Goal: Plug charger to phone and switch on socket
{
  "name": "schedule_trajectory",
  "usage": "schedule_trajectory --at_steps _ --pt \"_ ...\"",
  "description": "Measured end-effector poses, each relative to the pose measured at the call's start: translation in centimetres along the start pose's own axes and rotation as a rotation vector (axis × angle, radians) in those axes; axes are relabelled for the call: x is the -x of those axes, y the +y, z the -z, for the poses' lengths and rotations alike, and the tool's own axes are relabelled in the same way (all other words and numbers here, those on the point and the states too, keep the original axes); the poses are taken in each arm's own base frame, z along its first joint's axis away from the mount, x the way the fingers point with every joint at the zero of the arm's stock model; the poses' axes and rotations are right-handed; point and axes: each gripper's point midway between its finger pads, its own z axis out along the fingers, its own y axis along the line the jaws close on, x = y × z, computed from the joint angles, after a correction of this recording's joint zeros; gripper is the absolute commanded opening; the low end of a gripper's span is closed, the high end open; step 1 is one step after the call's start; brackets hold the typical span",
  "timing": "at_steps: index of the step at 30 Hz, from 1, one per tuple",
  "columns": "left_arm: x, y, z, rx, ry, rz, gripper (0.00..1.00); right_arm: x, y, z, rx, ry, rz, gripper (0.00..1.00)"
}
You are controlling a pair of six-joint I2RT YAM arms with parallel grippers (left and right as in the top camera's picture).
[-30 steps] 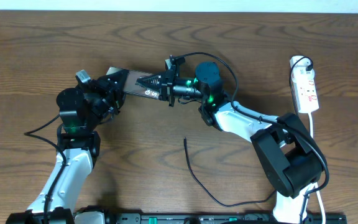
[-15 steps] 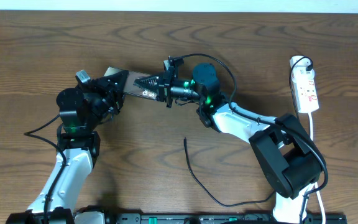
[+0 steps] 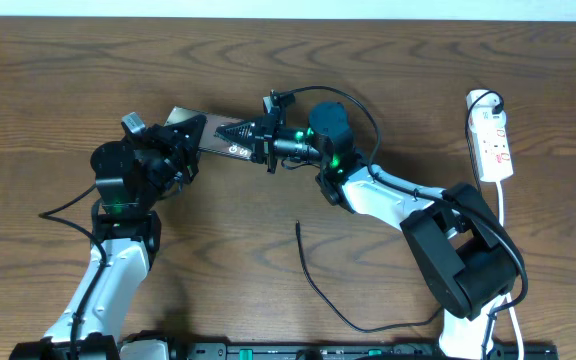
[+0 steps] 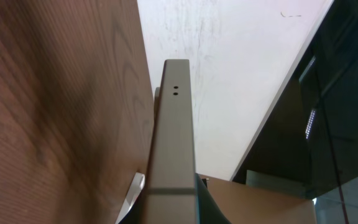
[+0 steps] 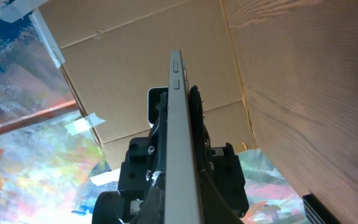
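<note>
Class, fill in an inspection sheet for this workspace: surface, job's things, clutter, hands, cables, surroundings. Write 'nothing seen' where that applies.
Surface: brown wooden table.
Job's things: phone gripped from both ends; charger tip lies free on the table, not plugged in; socket at the right, black plug inserted.
Clutter: nothing seen.
Hands: left hand and right hand both shut on the phone.
Cables: charger lies loose in a curve; white cord runs down from the socket.
Surroundings: cardboard in the right wrist view.

The phone [image 3: 208, 132] is pinkish-bronze, the charger [image 3: 309, 278] black, the socket [image 3: 493, 140] white with red marks, and the table [image 3: 268, 50] brown wood-grain.
</note>
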Motion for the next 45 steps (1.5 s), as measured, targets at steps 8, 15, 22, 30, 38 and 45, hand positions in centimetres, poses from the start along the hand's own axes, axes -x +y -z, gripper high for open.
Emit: schedule_trajectory --at_steps 8,15,22,30,38,45 --pt "0.1 0.6 0.0 0.022 -0.007 0.012 0.08 -0.4 0.1 -0.1 0.004 0.013 0.016 0.83" --pt "0.2 1.5 -0.1 0.049 -0.011 0.029 0.07 -0.6 0.1 -0.2 0.002 0.023 0.042 0.99" --pt "1.4 1.4 0.4 0.044 -0.032 0.012 0.08 -0.9 0.0 0.0 -0.004 0.049 0.053 0.99" --pt "7.2 0.3 4.4 -0.019 -0.111 -0.059 0.07 0.5 0.4 1.6 -0.003 0.054 0.138 0.99" --pt "6.4 -2.8 7.6 -0.16 0.048 -0.287 0.07 0.8 0.5 2.6 0.001 0.079 0.289 0.99" --pt "2.7 -3.4 8.7 -0.231 0.247 -0.511 0.07 0.6 -0.5 2.6 -0.034 0.107 0.391 0.99"
